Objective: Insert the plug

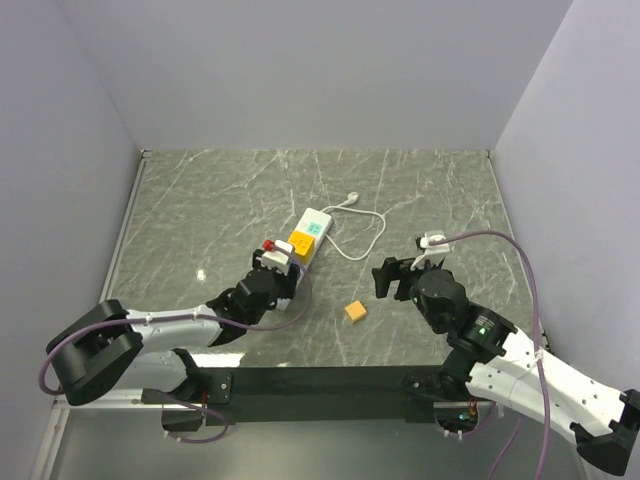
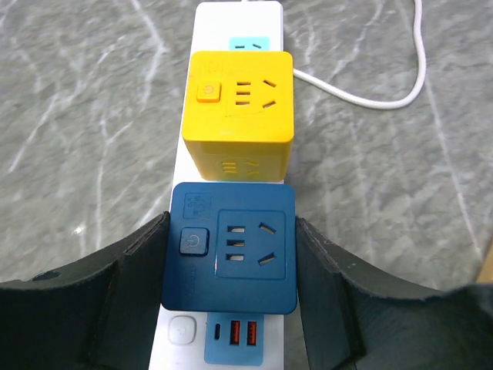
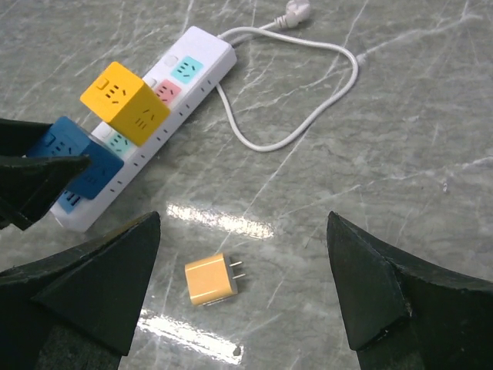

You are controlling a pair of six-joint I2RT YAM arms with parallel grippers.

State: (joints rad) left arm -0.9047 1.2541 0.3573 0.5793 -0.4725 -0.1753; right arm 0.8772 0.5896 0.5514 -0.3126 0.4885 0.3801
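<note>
marble tabletop [image 1: 430,190]: orange plug [image 3: 209,279] lies at about seven o'clock of your empty, splayed right gripper [image 3: 243,223], so move left and toward the front as you lower onto it while the left gripper [image 2: 229,254] clamps the blue cube [image 3: 81,162].

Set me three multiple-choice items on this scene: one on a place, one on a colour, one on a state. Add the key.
1. Where is the small yellow plug?
A. lying on the table, apart from the power strip
B. pushed into a socket
C. held in a gripper

2. What colour is the cube that the left gripper clamps?
A. yellow
B. blue
C. green

3. How is the right gripper?
A. shut on the cord
B. shut on a cube
C. open, holding nothing

Key: 1 A, it lies on the table with its prongs free. 2 B, the blue cube sits between the fingers. 3 C, its jaws stand wide and empty.
</note>
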